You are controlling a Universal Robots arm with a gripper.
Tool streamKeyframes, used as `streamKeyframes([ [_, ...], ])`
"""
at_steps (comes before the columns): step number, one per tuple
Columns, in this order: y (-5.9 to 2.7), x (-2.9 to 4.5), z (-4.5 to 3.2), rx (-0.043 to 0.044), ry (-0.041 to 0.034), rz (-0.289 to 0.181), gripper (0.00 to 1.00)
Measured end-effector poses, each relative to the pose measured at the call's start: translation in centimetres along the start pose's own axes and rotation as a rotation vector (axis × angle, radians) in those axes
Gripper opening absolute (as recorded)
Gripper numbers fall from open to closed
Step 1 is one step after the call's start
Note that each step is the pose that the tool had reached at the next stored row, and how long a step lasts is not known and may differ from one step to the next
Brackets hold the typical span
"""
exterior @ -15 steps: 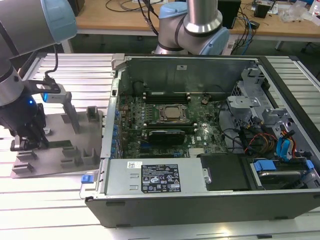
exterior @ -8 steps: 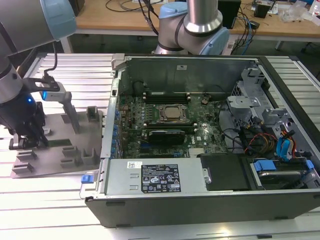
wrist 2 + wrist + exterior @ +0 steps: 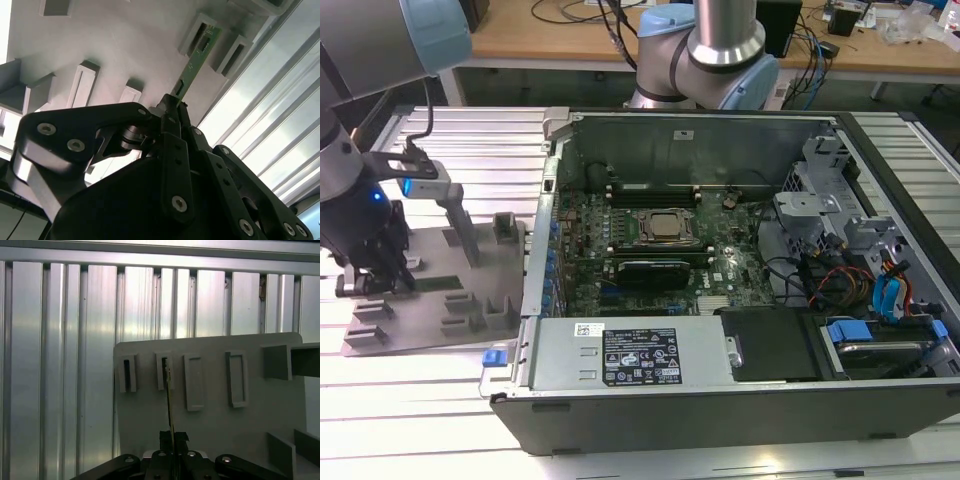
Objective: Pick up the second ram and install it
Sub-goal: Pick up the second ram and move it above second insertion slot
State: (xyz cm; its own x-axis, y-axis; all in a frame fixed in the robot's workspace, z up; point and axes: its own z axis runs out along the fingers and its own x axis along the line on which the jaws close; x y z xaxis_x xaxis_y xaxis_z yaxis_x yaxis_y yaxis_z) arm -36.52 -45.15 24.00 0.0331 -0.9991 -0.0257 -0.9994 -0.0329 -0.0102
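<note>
The second ram [image 3: 194, 65] is a thin green stick. In the first wrist view the second ram [image 3: 169, 400] appears edge-on. Its far end is in the air above the grey holder plate [image 3: 215, 430], and its near end is between my black fingers. My gripper [image 3: 172, 107] is shut on that near end, and the gripper [image 3: 173, 439] shows the same hold in the first wrist view. In the exterior view, my gripper [image 3: 375, 272] hangs low over the grey holder plate [image 3: 430, 310] at the exterior view's left, beside the open computer case [image 3: 720, 390].
The motherboard [image 3: 650, 250] lies inside the case, with long black slots above and below the processor. The case's metal wall [image 3: 538, 250] rises between the holder plate and the board. Grey posts [image 3: 460, 225] stand on the holder. A ribbed aluminium table [image 3: 60, 365] lies underneath.
</note>
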Motion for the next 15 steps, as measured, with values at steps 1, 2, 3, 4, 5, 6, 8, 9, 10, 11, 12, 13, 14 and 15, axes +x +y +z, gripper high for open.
streamKeyframes([
  [1,0.0,0.0,-0.1,-0.0001,0.0,0.0,0.11],
  [2,0.0,-0.01,-0.24,0.0,-0.0001,0.0,0.11],
  [3,0.0,-0.01,-0.53,0.0,0.0,0.0,0.11],
  [4,-0.01,-0.02,-0.77,0.0001,-0.0001,0.0,0.11],
  [5,-0.01,-0.03,-1.07,0.0001,-0.0001,0.0,0.11],
  [6,-0.01,-0.03,-1.27,0.0001,0.0,0.0,0.11],
  [8,-0.02,-0.04,-1.55,0.0001,-0.0001,0.0,0.11],
  [9,-0.02,-0.05,-1.69,0.0001,0.0,0.0,0.11],
  [10,-0.02,-0.05,-1.77,0.0001,-0.0001,0.0,0.11],
  [11,-0.02,-0.05,-1.91,0.0001,-0.0003,0.0,0.11],
  [12,-0.02,-0.05,-2.03,0.0001,-0.0003,0.0,0.11],
  [13,-0.02,-0.06,-2.28,0.0001,-0.0004,0.0,0.11],
  [14,-0.02,-0.07,-2.47,0.0001,-0.0004,0.0,0.11],
  [15,-0.03,-0.07,-2.6,0.0001,-0.0004,0.0,0.11],
])
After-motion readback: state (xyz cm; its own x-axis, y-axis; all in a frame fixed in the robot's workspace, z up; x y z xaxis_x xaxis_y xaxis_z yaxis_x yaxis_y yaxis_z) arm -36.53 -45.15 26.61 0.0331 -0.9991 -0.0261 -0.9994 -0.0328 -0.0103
